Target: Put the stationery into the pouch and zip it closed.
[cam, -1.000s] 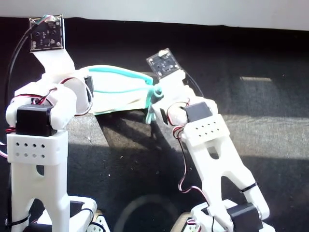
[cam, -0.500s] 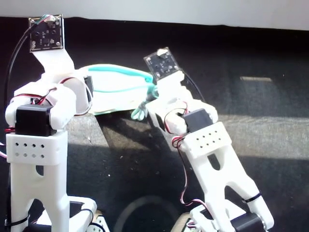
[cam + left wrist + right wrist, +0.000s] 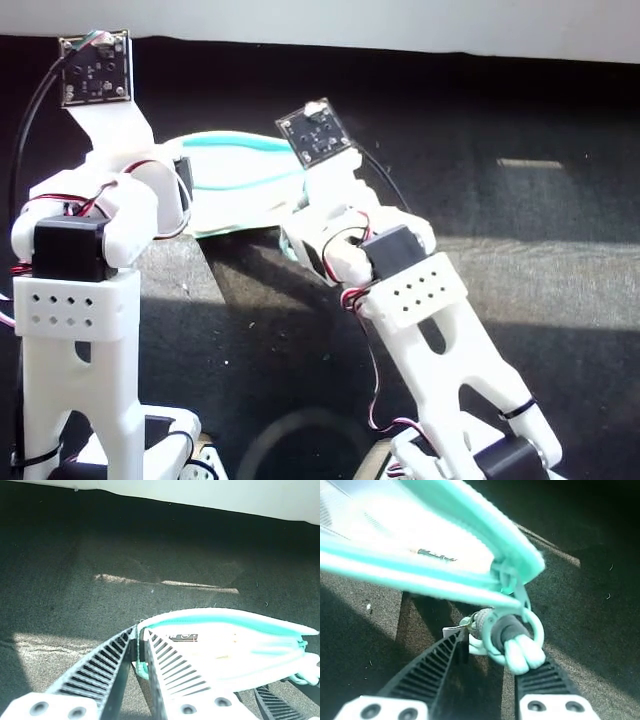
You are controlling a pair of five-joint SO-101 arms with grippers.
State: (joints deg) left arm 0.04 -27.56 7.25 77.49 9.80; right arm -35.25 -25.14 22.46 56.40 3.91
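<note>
One pouch (image 3: 235, 185) is counted; one zip pull (image 3: 520, 652) is seen on it; two arms are counted, a left arm (image 3: 80, 280) and a right arm (image 3: 420, 300); two grippers are counted, the left gripper (image 3: 139, 650) and the right gripper (image 3: 490, 647); one table (image 3: 560, 200) is seen.

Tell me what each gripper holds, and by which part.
Left gripper clamps the pouch by its end edge; right gripper holds nothing yet, its fingers open around the pouch's zipper pull.
</note>
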